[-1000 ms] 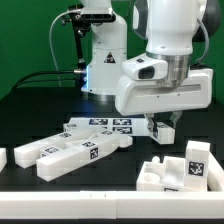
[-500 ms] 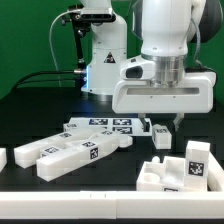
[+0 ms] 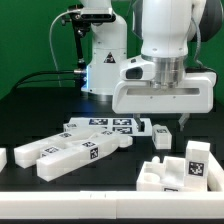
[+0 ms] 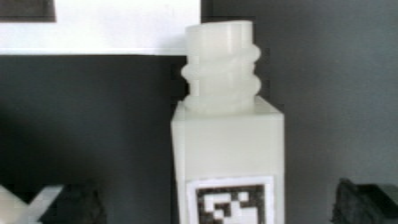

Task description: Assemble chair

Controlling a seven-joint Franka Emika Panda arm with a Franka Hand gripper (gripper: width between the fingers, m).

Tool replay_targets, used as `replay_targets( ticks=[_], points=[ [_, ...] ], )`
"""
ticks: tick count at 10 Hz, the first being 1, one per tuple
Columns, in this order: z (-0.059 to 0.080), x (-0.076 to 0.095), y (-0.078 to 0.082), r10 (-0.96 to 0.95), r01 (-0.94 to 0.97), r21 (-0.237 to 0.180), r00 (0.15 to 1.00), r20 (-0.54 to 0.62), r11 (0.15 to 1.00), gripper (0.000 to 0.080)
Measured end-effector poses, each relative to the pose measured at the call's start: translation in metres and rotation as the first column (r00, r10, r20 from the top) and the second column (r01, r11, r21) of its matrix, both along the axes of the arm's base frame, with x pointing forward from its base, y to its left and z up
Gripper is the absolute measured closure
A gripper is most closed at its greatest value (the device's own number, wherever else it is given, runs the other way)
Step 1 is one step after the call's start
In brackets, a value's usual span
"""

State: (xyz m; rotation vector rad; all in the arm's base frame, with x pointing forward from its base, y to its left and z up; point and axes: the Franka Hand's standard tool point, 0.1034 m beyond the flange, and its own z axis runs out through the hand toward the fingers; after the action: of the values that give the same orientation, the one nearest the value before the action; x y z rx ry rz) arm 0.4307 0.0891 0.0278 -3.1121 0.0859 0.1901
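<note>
**Tool just dropped the chair leg: it's loose on the worktop again**

Going across from the exterior view's left: a bit of a white part (image 3: 3, 157) pokes in at the edge. Next, two long tagged chair bars (image 3: 62, 154) lie angled on the black worktop (image 3: 35, 115), with their far ends close to the marker board (image 3: 103, 125). Just beside the board's right end lies the short chair leg (image 3: 160, 131), and the tool (image 3: 167, 121) hangs right over it. Furthest right, at the front, sits a chunky notched chair block (image 3: 170, 176) with a tag facing the camera.

So what changed? A second ago the jaws were pinched on that leg. Half a second ago they were already spreading, and now they stand wide open with nothing in them. The wrist view backs that up. The leg is a square bar with a ribbed peg at one end and a tag on its face, and the dark fingertips (image 4: 50, 203) stand clear of it on both sides.

For the chair, this looks like a put-down rather than a join. The leg isn't plugged into anything and only one other leg stands in the chair block, so the build seems to be at an early stage. Best guess is the arm either re-grabs the leg at a better angle or goes for another part.
</note>
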Motion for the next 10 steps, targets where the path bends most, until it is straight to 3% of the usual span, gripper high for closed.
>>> replay_targets(
  ticks=[2,3,7,8,9,10],
  points=[
    [0.002,0.015,0.014,0.051,-0.049,0.014,0.978,-0.2,0.999,0.0151],
    [-0.002,0.024,0.019,0.092,-0.089,0.023,0.969,-0.228,0.996,0.0151],
    [-0.007,0.014,0.014,0.079,-0.069,0.039,0.876,-0.475,0.997,0.0151],
    [-0.009,0.006,0.004,0.037,-0.037,0.012,0.819,-0.573,0.999,0.0151],
    [-0.008,0.008,0.004,-0.023,0.005,-0.03,0.764,-0.645,1.0,0.0151],
    [-0.008,0.016,0.008,-0.018,-0.002,-0.029,0.748,-0.664,1.0,0.0151]
  ],
)
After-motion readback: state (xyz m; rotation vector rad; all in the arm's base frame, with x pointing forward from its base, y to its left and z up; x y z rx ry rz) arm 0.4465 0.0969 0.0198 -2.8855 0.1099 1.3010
